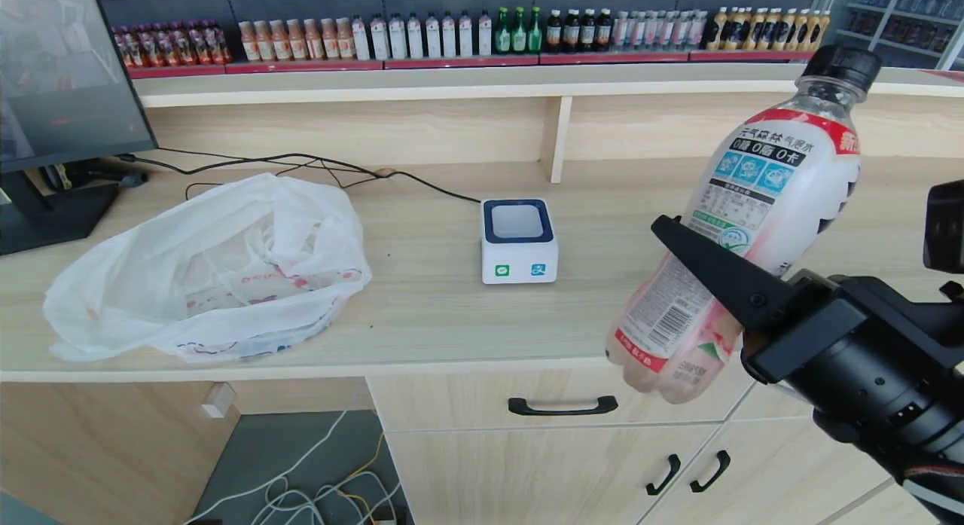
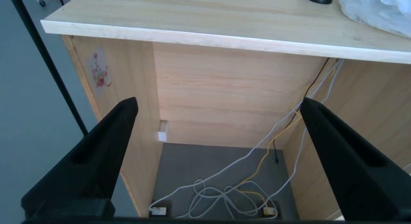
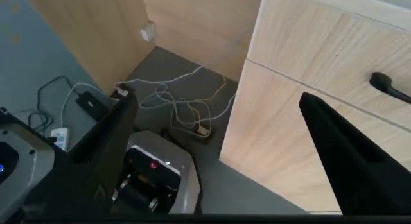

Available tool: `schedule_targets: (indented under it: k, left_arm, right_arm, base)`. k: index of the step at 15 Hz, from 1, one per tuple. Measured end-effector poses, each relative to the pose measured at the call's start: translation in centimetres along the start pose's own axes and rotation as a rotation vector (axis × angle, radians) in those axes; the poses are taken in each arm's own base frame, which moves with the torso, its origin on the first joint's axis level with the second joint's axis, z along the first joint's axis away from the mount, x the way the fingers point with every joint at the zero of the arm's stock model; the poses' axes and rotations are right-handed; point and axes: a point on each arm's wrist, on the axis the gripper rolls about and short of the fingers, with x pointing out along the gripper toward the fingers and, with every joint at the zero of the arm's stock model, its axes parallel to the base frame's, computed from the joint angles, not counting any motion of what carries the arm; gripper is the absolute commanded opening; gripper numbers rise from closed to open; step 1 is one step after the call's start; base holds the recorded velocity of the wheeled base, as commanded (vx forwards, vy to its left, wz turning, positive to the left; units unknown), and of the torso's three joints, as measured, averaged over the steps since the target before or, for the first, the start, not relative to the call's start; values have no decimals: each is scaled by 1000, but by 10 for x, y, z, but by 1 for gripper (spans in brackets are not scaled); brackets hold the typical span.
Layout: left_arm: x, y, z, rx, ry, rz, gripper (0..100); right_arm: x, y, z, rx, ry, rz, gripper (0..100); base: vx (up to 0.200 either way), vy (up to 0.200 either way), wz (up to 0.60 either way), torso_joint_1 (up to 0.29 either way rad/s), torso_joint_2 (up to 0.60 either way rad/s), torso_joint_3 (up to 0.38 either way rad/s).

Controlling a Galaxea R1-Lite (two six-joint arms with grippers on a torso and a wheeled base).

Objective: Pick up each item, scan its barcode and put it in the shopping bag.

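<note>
The right gripper [image 1: 704,273] is clamped around the lower body of a clear plastic drink bottle with pink liquid, a white label and a black cap [image 1: 768,193]. One black finger crosses the label. The arm angles up from low on the right, holding the bottle tilted above the light wooden tabletop [image 1: 422,299]. Left of the gripper sits a white box-shaped scanner [image 1: 518,240], and beyond it a crumpled white plastic shopping bag [image 1: 211,269]. The left gripper [image 2: 218,105] hangs below the tabletop's edge, fingers spread wide, holding nothing.

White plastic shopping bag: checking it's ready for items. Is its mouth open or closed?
Open: the white plastic shopping bag lies on the light wooden counter, mouth spread wide, interior visible.
</note>
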Motion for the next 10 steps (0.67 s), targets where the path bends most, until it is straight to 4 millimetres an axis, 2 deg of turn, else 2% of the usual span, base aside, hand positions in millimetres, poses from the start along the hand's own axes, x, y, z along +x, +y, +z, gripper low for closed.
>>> schedule_targets:
  k: [1,5,10]
  left_arm:
    - [0,0,0,0,0,0,100]
    - [0,0,0,0,0,0,100]
    - [0,0,0,0,0,0,100]
  right_arm:
    - [-5,1,-7,-10,-1,33,100]
    - [-13,1,-8,-1,-79,46,100]
    - [-12,2,-7,79,-47,-223,100]
  base:
    - [0,0,0,0,0,0]
    - [0,0,0,0,0,0]
    - [0,0,0,0,0,0]
